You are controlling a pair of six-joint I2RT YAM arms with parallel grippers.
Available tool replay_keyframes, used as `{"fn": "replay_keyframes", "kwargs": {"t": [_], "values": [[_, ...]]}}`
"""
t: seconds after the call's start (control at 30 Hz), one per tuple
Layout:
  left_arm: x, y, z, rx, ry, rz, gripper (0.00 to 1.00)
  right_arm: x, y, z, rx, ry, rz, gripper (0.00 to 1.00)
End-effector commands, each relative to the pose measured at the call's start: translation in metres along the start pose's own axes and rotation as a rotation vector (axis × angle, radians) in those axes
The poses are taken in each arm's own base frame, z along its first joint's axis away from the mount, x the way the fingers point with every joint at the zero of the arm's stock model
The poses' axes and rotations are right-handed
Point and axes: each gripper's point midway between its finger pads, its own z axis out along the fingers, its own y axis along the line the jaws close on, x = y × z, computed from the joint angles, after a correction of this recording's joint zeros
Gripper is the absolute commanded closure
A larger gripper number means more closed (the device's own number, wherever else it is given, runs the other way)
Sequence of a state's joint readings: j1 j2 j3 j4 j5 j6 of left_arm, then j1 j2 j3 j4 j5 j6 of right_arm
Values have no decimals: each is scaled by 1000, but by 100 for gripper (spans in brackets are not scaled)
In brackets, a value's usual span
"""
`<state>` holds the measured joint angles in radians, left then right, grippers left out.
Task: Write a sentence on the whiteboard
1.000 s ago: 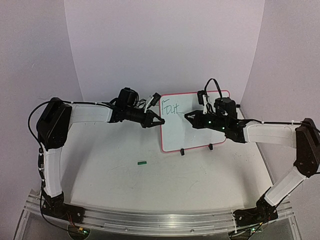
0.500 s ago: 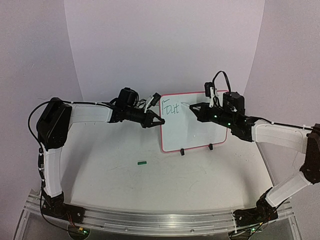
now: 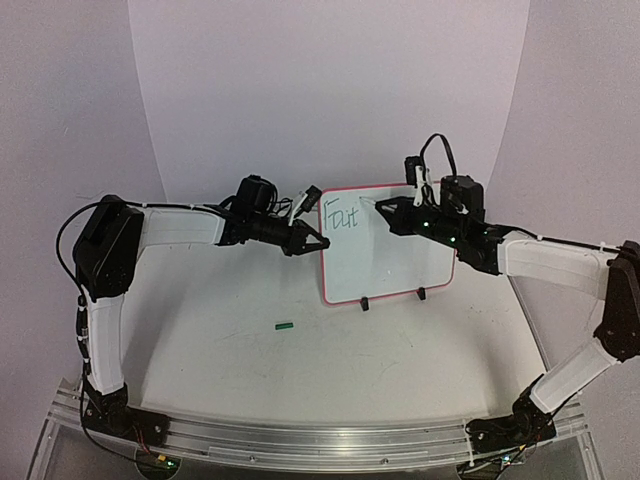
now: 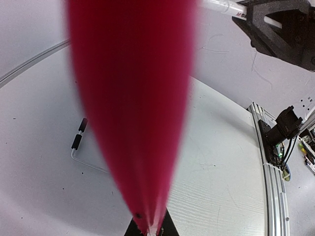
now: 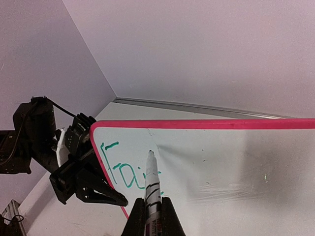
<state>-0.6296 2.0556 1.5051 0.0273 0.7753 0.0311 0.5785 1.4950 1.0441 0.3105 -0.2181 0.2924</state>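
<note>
The whiteboard (image 3: pixel 392 262) stands upright on two black feet, its rim red-pink. Green lettering (image 3: pixel 340 216) that reads like "Fait" sits in its top left corner. My left gripper (image 3: pixel 318 243) is shut on the board's left rim, which fills the left wrist view as a red blur (image 4: pixel 133 98). My right gripper (image 3: pixel 387 214) is shut on a white marker (image 5: pixel 153 183). The marker's tip is close to the board (image 5: pixel 226 162), just above the last stroke of the sentence (image 5: pixel 122 173). Whether the tip touches the board I cannot tell.
A small green marker cap (image 3: pixel 285 325) lies on the table in front of the left arm. Flat white walls close in the back and sides. A metal rail (image 3: pixel 320 440) runs along the near edge, with both arm bases on it.
My right gripper has lifted the marker from beside the lettering up toward the board's top. The left gripper and the board have not moved. The lettering looks the same.
</note>
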Motion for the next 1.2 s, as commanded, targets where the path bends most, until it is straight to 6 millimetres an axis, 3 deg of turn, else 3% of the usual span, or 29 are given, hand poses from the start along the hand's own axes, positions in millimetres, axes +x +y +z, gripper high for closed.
{"fn": "replay_keyframes", "kwargs": {"t": [0.0, 0.2, 0.77, 1.17], "values": [[64, -13, 20, 44, 188, -120, 100, -12, -4, 8, 29, -26, -13, 100], [64, -13, 19, 44, 188, -120, 100, -4, -9, 11, 40, -9, -6, 100], [63, -13, 19, 44, 186, -118, 100, 52, -24, 1, 65, 112, 36, 100], [63, -14, 19, 46, 187, -118, 100, 20, -9, -3, 15, 25, 48, 100]]}}
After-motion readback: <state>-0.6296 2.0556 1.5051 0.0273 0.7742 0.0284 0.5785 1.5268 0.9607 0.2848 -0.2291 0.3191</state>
